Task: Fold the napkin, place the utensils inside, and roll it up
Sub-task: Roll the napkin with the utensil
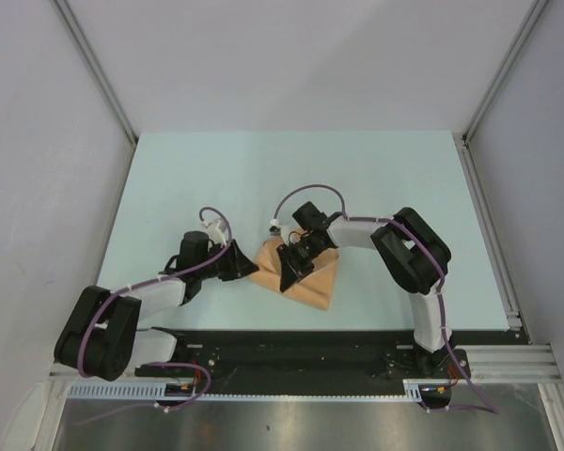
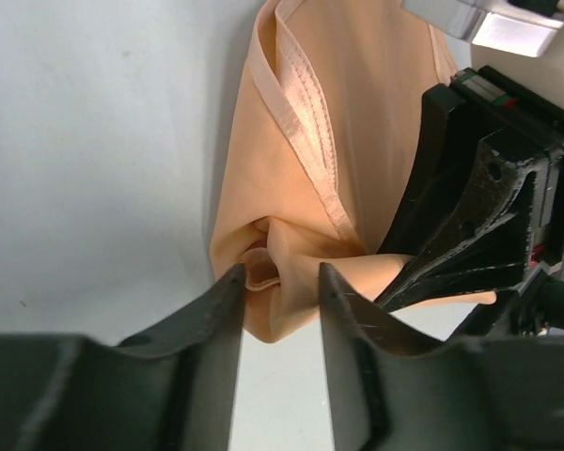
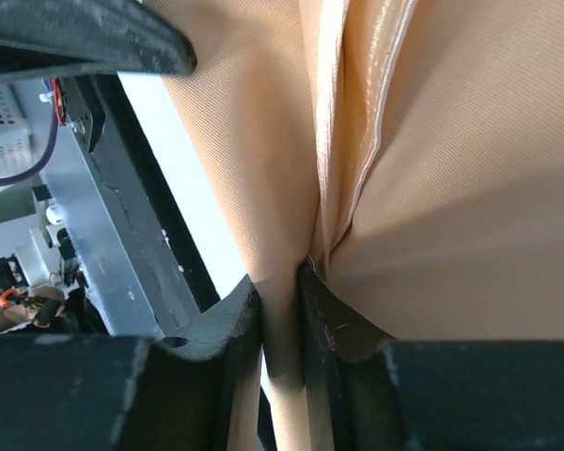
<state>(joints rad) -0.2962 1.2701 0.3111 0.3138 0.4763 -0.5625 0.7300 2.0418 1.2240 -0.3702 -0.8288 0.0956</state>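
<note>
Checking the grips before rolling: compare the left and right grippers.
Fingers of the left gripper stand wider, around a bunched corner of the napkin; those of the right gripper pinch a thin fold tight. The left is at the napkin's edge; the right sits over it. Both have cloth between their fingers.

- Top external: high above the near edge, looking down from afar on the whole table [image 1: 216, 169].
- Wrist views: very close, facing forward onto the napkin [image 1: 318, 287], shared by both.

left gripper [image 2: 277, 280] pinches a bunched fold of the napkin [image 2: 357, 122]
</note>
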